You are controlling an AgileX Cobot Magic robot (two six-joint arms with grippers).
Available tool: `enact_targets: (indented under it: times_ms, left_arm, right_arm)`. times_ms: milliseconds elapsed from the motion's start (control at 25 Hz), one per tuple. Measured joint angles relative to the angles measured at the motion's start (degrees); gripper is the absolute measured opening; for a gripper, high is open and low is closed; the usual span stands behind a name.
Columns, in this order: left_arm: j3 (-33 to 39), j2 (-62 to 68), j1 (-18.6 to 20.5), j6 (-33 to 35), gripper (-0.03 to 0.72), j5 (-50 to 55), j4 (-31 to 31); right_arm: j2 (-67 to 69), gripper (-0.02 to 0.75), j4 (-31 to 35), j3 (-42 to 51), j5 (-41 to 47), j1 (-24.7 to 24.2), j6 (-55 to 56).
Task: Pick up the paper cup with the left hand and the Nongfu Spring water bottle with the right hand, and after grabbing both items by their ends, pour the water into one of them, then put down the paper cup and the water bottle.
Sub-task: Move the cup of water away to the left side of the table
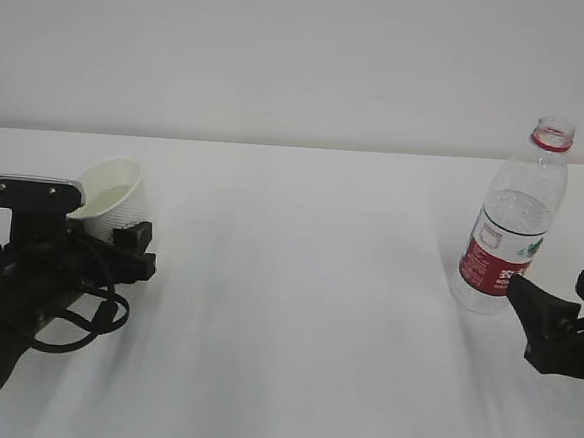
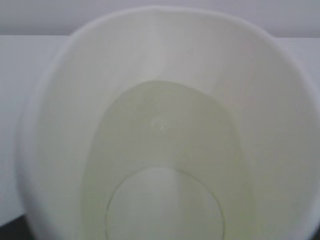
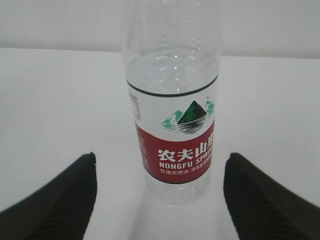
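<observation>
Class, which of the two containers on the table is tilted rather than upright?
The paper cup, leaning in the left gripper; the water bottle stands upright, untouched.

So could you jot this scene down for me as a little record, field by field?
Surface: white table
Cup: tilted, mouth toward the left wrist camera, held at the left pincer
Cup contents: shallow water
Bottle: upright, no cap, standing free on the right
Right pincer: open, its fingers either side of the bottle, not touching
Bottle label: red and white, mountain logo
</observation>
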Motion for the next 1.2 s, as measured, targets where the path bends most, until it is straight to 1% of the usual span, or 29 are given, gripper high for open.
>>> enact_targets:
  times_ms: [280,400,600,1080,1200]
  left_arm:
    - [0.0,0.0,0.0,0.0,0.495,0.0,0.0]
    - [0.0,0.0,0.0,0.0,0.516,0.0,0.0]
    - [0.0,0.0,0.0,0.0,0.578,0.0,-0.1]
    - [0.0,0.0,0.0,0.0,0.594,0.0,-0.1]
    - [0.0,0.0,0.0,0.0,0.633,-0.6,-0.1]
  right_arm:
    - [0.0,0.594,-0.6,0.0,0.0,0.0,0.0]
    - [0.0,0.594,-0.7,0.0,0.0,0.0,0.1]
    - [0.0,0.594,-0.7,0.0,0.0,0.0,0.1]
    - [0.0,0.594,-0.9,0.0,0.0,0.0,0.1]
    - [0.0,0.594,-0.9,0.0,0.0,0.0,0.1]
